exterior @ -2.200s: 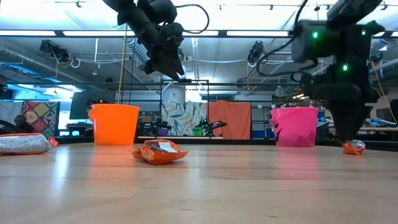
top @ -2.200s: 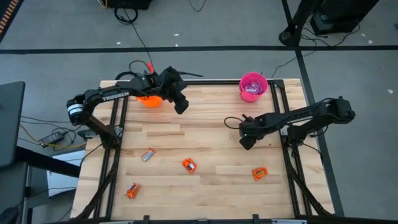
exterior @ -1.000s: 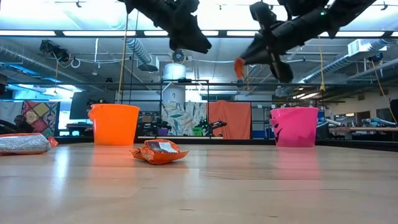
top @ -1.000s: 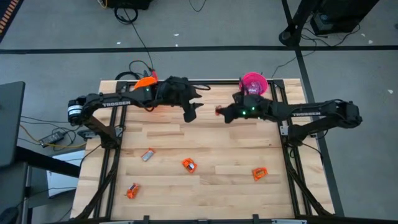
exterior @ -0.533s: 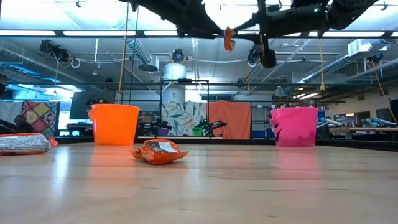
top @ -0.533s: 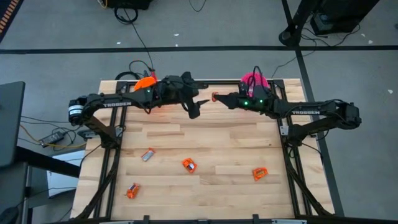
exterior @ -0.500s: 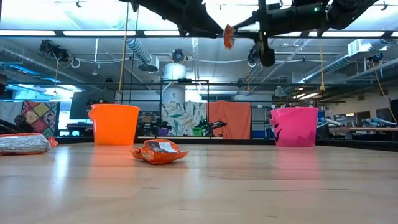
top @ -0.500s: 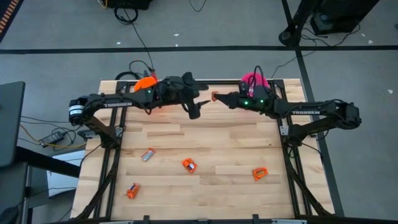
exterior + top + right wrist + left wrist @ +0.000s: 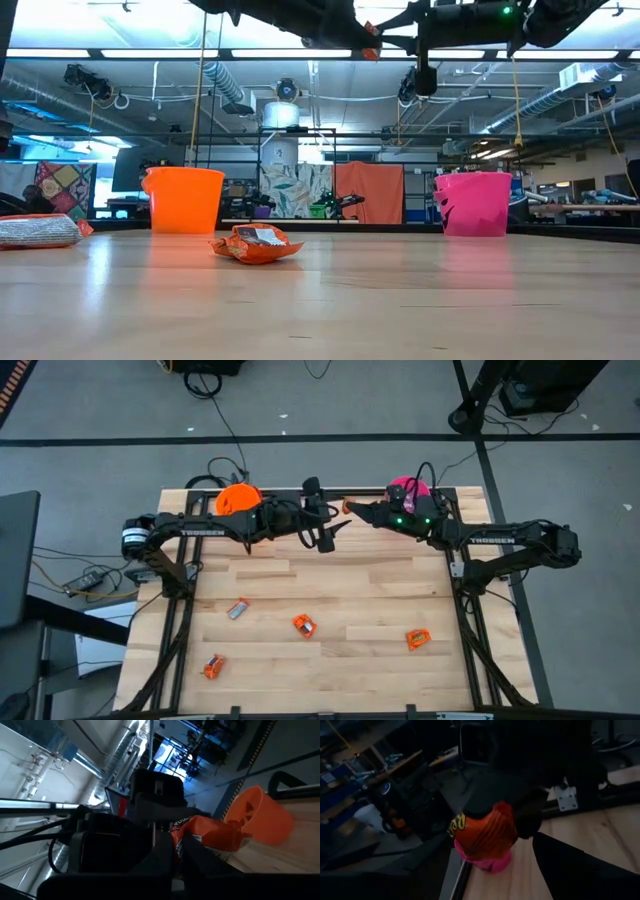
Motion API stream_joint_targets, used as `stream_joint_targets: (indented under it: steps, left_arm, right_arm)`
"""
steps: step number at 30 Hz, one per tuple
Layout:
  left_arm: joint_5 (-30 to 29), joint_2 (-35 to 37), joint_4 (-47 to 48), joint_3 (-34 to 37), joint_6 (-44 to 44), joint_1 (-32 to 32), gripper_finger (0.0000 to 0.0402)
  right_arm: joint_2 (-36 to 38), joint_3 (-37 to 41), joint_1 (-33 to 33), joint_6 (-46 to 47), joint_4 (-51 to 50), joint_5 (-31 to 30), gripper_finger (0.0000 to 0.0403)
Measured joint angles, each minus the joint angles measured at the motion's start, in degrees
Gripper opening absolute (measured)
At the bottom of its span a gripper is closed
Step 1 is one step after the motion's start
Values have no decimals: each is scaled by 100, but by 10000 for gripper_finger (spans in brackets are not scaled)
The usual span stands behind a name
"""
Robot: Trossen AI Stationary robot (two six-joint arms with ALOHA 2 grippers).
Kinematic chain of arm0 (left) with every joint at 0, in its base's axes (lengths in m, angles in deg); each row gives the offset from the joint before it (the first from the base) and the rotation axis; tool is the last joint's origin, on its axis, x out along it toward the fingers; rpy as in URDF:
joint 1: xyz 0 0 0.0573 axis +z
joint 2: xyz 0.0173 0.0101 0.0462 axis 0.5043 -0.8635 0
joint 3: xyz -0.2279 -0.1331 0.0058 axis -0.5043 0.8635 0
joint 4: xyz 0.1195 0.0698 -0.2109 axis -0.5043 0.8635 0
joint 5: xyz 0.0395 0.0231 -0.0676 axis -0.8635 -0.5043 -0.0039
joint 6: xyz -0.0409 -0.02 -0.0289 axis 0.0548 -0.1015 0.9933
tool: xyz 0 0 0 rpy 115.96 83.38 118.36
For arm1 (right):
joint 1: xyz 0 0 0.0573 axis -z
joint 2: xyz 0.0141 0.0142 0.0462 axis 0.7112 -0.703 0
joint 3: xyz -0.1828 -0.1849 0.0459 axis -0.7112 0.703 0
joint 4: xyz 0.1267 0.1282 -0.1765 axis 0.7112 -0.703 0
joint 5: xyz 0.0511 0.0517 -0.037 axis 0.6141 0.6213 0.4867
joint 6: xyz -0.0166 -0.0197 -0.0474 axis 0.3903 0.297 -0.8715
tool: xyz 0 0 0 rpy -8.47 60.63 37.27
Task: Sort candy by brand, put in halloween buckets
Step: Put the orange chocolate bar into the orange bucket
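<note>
High above the table's far edge, my right gripper [image 9: 352,508] is shut on a small orange-wrapped candy [image 9: 346,507]. My left gripper [image 9: 335,522] faces it from the left and stands open, its fingers close around the candy [image 9: 482,835]. Whether they touch it I cannot tell. The orange bucket [image 9: 238,498] stands at the far left and the pink bucket [image 9: 408,488] at the far right, both on their bases. Several candies lie flat on the table: [image 9: 237,608], [image 9: 304,625], [image 9: 417,639], [image 9: 212,667]. My right gripper pinches the orange candy between its two fingers [image 9: 526,822] by the wrapper's right end [image 9: 509,827]. The fingers come level from the table's right. The candy sticks out past the fingertips toward the left gripper, lifted clear high above the table.
Both arms stretch along the far edge, between the buckets. The black frame rails [image 9: 186,570] run along the table's left and right sides. Bare wood [image 9: 350,585] fills the middle. In the low view a candy [image 9: 256,243] lies in front of the orange bucket [image 9: 184,198].
My right gripper has carried the candy up and toward the table's far edge, ending level with the left gripper. My left gripper has gone toward the table's right and risen, opening wider near the candy. The candies on the table have not moved.
</note>
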Motion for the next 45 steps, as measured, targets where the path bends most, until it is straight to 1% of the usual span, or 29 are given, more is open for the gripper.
stream_joint_targets:
  steps: [3, 5, 8, 12, 15, 17, 19, 20, 22, 25, 27, 29, 32, 34, 37, 39, 43, 45]
  left_arm:
    - [-60, -14, -43, -7, 1, 0, 276]
    - [-100, -19, -39, -7, 3, 0, 256]
    - [-220, -26, -39, -7, 25, 0, 211]
    - [-253, -25, -22, -7, 243, -2, 136]
    - [-294, -27, 47, -7, 315, 2, 87]
    - [-402, -33, 123, -3, 317, 2, 62]
    - [-608, -34, 257, 0, 317, 1, 48]
    - [-762, -25, 409, -3, 315, 6, 46]
    - [-1250, -16, 945, -123, 332, 45, 45]
    - [-2074, 72, 1976, -439, 550, 216, 48]
    - [-2267, 84, 2738, -657, 801, 379, 48]
    - [-2253, 95, 3697, -847, 1155, 586, 49]
    - [-2202, 110, 5354, -1275, 1984, 1042, 49]
    - [-2141, 139, 6393, -1407, 2509, 1430, 49]
    - [-1879, 114, 7373, -1395, 3015, 1933, 50]
    - [-1783, 108, 7820, -1368, 3167, 2224, 50]
    - [-1756, 87, 8092, -1127, 3354, 2762, 52]
    - [-1462, 89, 8115, -1015, 3369, 2996, 58]
  right_arm:
    - [-14, 4, -7, 104, -62, 44, 29]
    - [-12, 4, -7, 145, -36, 51, 30]
    - [-12, 4, -5, 188, -33, 27, 38]
    - [-12, 4, 61, 456, -64, 9, 58]
    - [-4, 2, 127, 478, -246, 11, 73]
    - [-4, -3, 162, 375, -423, 7, 83]
    - [3, -10, 210, 148, -643, 44, 94]
    - [24, -12, 240, -44, -833, 88, 100]
    - [88, -11, 306, -328, -1478, 142, 112]
    - [114, 9, 371, -387, -2733, 30, 125]
    - [144, 11, 372, -518, -3402, -10, 130]
    - [151, 7, 336, -579, -4039, 4, 133]
    - [139, 11, 215, -667, -4834, -4, 134]
    - [145, 9, 129, -674, -5133, -86, 133]
    - [143, 9, -25, -672, -5331, -299, 133]
    - [145, 9, -93, -673, -5315, -379, 133]
    - [145, 9, -155, -715, -5308, -258, 133]
    - [145, 9, -181, -752, -5317, -133, 133]
